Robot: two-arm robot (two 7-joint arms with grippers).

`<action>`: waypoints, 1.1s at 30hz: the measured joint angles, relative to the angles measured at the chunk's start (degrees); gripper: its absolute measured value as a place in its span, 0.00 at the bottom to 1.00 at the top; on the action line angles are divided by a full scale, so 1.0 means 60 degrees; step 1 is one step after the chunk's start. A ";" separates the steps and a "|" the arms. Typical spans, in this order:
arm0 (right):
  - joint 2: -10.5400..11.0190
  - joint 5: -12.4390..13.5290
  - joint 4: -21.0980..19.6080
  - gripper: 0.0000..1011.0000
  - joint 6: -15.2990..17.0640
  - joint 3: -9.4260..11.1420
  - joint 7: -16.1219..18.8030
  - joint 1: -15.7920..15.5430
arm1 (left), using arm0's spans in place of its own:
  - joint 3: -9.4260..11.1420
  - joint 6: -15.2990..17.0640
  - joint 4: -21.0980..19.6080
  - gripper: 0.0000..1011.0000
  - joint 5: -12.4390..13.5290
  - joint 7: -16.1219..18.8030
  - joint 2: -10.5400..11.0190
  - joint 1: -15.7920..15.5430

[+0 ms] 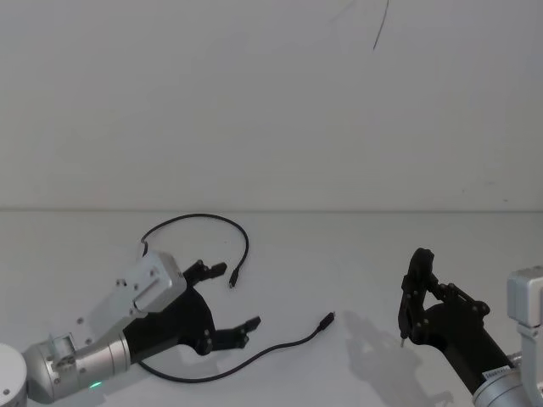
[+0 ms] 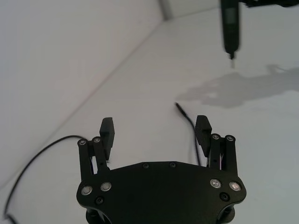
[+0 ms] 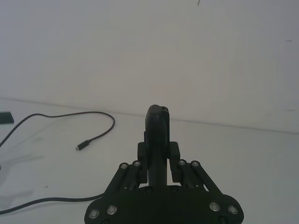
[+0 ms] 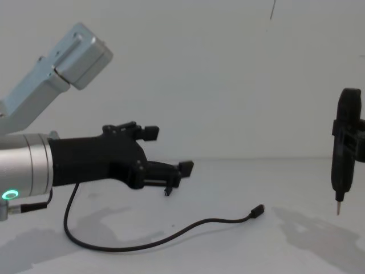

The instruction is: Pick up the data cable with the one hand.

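Two grippers share a bare white table (image 1: pixel 356 254), and the left one is placed to work. Head view: the left gripper (image 1: pixel 231 298) reaches in from the lower left of the frame, its fingers spread wide with nothing between them. The data cable (image 1: pixel 204 216) lies on the table around it. One run arcs above the gripper to a plug just beside the upper finger; the other sweeps out from below it toward the centre. At lower right, the right gripper (image 1: pixel 424 292) is clamped on a black stick tool (image 1: pixel 409 305), well apart from the cable. Left wrist view: the splayed fingers frame the table, and a stretch of cable passes close by one finger, its plug lying beyond. Right wrist view: the clamped tool stands in the middle, with cable at the left of the frame. Chest view: the left gripper hangs above the table, clear of the cable lying flat at lower centre. The step in hand looks like the approach. The next move calls for lowering to the table, straddling one strand and closing on it. The gripper covers the cable's middle in the head view, so how the two runs join cannot be traced, and both wrist views cut the cable off at the frame edge.
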 joint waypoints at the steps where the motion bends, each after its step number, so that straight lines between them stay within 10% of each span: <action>1: 0.0000 -0.0001 0.0000 0.27 0.0000 0.0000 0.0000 0.0000 | 0.0019 -0.0025 0.0028 0.99 -0.0021 -0.0078 0.0011 -0.0025; 13: 0.0000 0.0000 0.0000 0.27 0.0000 0.0000 0.0000 0.0000 | 0.0600 -0.0016 0.0816 0.99 -0.0426 -0.1940 0.0159 -0.0546; 33: 0.0000 0.0000 0.0000 0.27 0.0001 -0.0001 0.0000 0.0000 | 0.0822 0.0661 0.1096 0.99 -0.0606 -0.1809 -0.0001 -0.0440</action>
